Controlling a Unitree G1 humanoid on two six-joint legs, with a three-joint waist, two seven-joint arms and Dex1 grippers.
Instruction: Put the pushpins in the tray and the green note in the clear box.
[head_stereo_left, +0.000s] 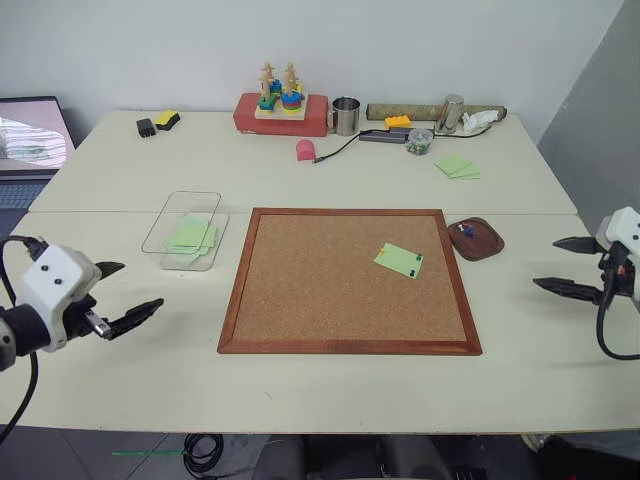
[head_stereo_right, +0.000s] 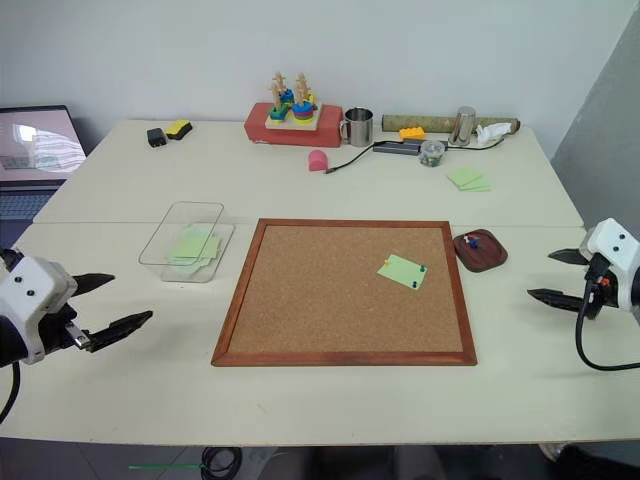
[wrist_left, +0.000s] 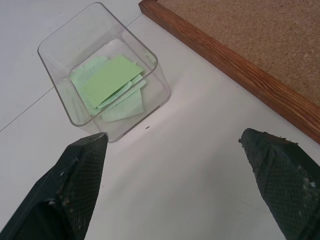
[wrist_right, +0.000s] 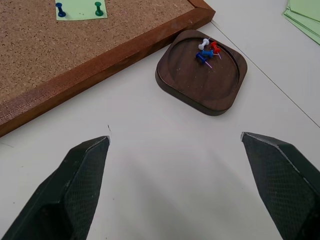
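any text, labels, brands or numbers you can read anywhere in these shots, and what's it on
No readable text, label, brand or number in any view.
Laptop screen: something is displayed, too blurred to read.
Green note on the cork board: blank apart from its pushpins.
Notes in the clear box: only tiny pin holes, no writing.
Tray and steel mug: no markings visible.

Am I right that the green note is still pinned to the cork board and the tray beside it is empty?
Not quite: the tray is not empty. The right wrist view shows several pushpins lying in it, red, blue and white. The rest holds: the green note is on the cork board, with pins in it.
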